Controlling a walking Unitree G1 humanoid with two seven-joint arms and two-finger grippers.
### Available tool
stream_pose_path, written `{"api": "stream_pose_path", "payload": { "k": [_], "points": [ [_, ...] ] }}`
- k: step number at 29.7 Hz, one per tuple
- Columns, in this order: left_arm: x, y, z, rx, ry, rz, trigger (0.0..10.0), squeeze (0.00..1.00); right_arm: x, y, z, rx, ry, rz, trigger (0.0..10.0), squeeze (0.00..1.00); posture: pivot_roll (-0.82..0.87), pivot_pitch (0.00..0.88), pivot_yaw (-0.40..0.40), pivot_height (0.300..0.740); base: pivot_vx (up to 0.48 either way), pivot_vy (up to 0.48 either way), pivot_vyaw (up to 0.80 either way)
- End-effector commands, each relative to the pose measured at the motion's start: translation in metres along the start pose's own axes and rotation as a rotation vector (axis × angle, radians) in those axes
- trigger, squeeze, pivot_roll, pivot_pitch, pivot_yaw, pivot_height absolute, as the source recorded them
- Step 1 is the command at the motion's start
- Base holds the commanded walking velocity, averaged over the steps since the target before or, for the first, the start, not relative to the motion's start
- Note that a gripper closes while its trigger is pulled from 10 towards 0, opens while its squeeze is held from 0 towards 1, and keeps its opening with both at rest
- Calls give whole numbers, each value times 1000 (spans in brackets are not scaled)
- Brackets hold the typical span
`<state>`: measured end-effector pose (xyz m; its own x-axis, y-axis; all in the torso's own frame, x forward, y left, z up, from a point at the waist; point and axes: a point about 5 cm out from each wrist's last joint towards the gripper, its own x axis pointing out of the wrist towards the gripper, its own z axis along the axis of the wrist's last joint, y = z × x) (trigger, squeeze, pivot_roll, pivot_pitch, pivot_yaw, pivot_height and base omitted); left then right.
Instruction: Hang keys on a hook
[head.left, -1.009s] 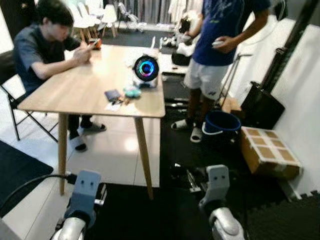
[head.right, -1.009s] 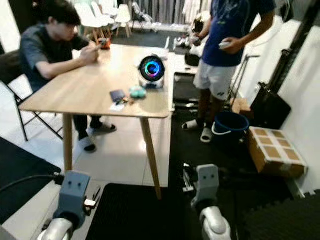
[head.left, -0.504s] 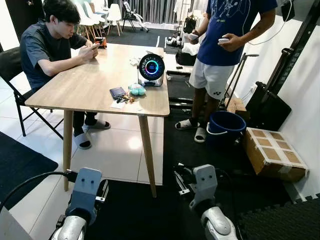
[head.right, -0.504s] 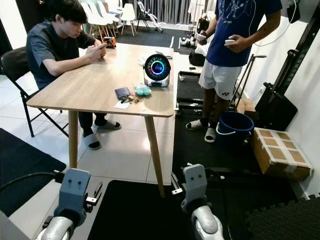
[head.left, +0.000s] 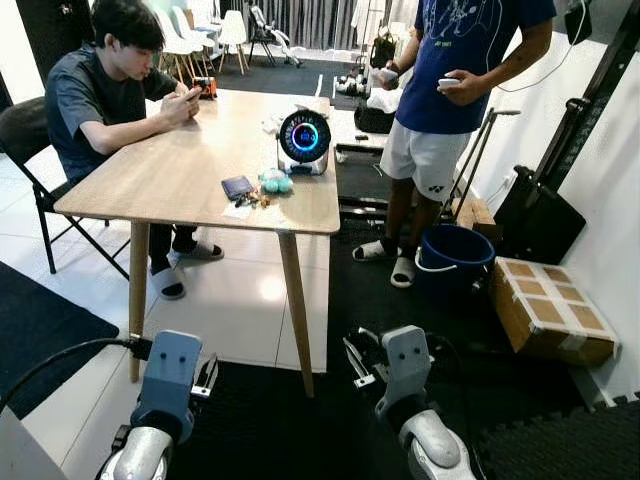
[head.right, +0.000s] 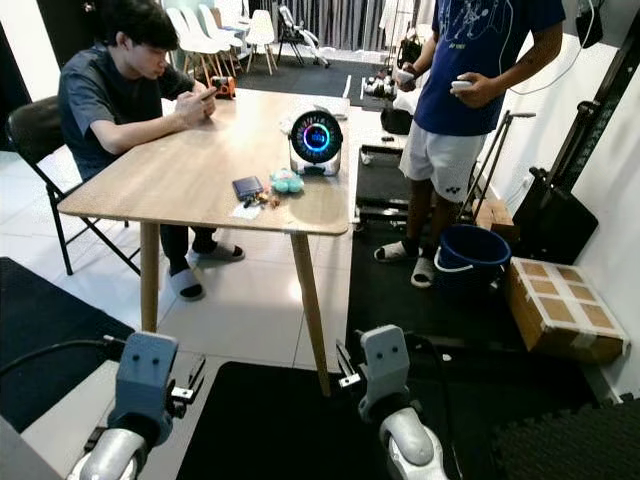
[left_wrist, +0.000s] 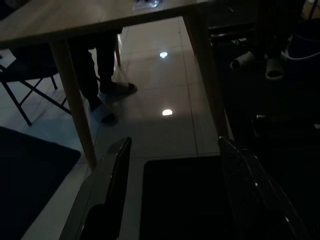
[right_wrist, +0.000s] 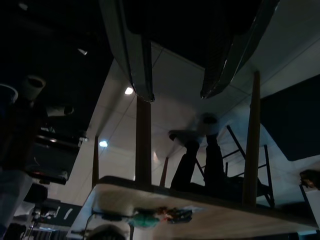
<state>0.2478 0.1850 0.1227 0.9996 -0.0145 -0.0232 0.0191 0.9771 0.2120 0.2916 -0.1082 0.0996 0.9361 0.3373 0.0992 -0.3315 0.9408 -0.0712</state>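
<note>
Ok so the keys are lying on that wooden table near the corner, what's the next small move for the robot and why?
Probably step forward toward the table. The keys lie near its front corner, beside a dark wallet and a teal toy, well beyond both arms. The left gripper and right gripper hang low over the floor, fingers apart and holding nothing, so reaching now would likely fall short.

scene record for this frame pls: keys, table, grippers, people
keys: on table near its front edge, beside a dark wallet and teal item
left gripper: open, low, short of the table
right gripper: open, low, empty
people: one seated at table, one standing right of it
hook: none seen
</note>
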Motion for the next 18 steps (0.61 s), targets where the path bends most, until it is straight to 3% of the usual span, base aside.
{"api": "stream_pose_path", "payload": {
  "k": [1, 13, 18],
  "points": [
    [0, -1, -1, -10, -1, -3, 10000, 0, -2, -1, 2, -12, -10, -2, 10000, 0, 164, 106, -43, 740, 480, 0, 0],
    [1, 0, -1, -11, 1, 3, 10000, 0, -1, -1, 1, -8, -5, -4, 10000, 0, 166, 107, -44, 740, 480, 0, 0],
    [1, 0, -1, -10, 0, 7, 10000, 0, -1, -2, 1, -9, -3, -4, 10000, 0, 165, 105, -48, 740, 332, 0, 0]
  ]
}}
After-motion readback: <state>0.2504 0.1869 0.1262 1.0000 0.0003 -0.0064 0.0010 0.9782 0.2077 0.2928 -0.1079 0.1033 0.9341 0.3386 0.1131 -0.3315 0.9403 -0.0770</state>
